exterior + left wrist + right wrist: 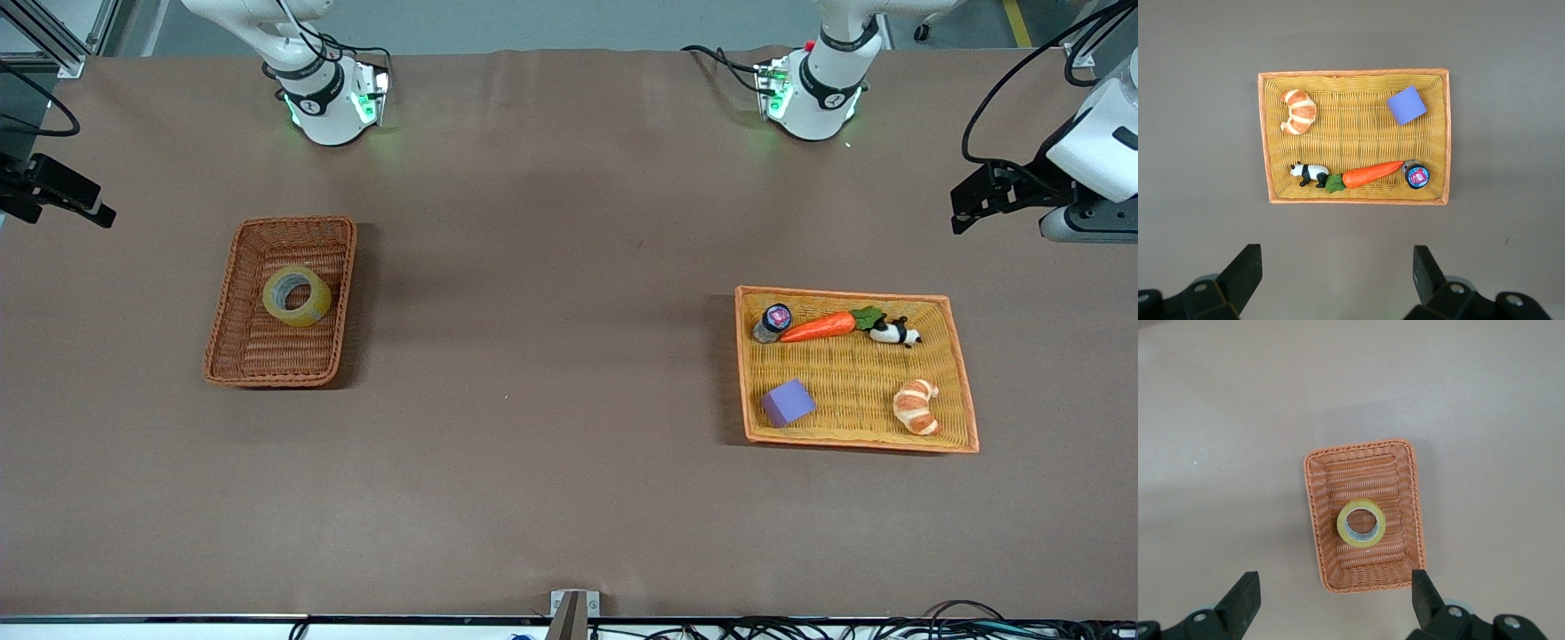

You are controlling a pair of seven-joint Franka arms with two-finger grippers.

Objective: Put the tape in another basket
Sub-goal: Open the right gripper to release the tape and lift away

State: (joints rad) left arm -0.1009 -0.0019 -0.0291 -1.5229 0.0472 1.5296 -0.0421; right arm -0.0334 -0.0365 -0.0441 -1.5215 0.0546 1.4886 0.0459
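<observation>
Nearest the front camera among the loose things is the croissant point(917, 406), low in the yellow tray point(845, 292), with the purple cube point(788, 402) beside it toward the right arm's end. The tape point(297, 296) is well apart from all that: it lies flat, hole upward, on the floor of the basket point(267, 373), the deep reddish-brown one at the right arm's end of the table point(551, 356), and it is the only thing in there. Flat on its side it cannot roll, and its thick rim stands free of the basket walls, so fingers would have room to come down around it. Neither claw touches it. Up in the air, the right gripper point(1336, 590) hangs with its fingers spread wide and nothing between them, over bare table by the basket, on the side toward the robots' bases, its camera looking straight down on basket and roll. Likewise spread and empty, the left gripper point(1338, 267) hangs high over bare table by the tray, on the side toward the robots' bases. Farther from the camera in the tray lie the carrot point(822, 326), a small panda point(894, 332) at its leafy end and a little lidded jar point(773, 322) at its tip. By my reading both arms wait, and the roll rests in the narrow basket, not the tray
</observation>
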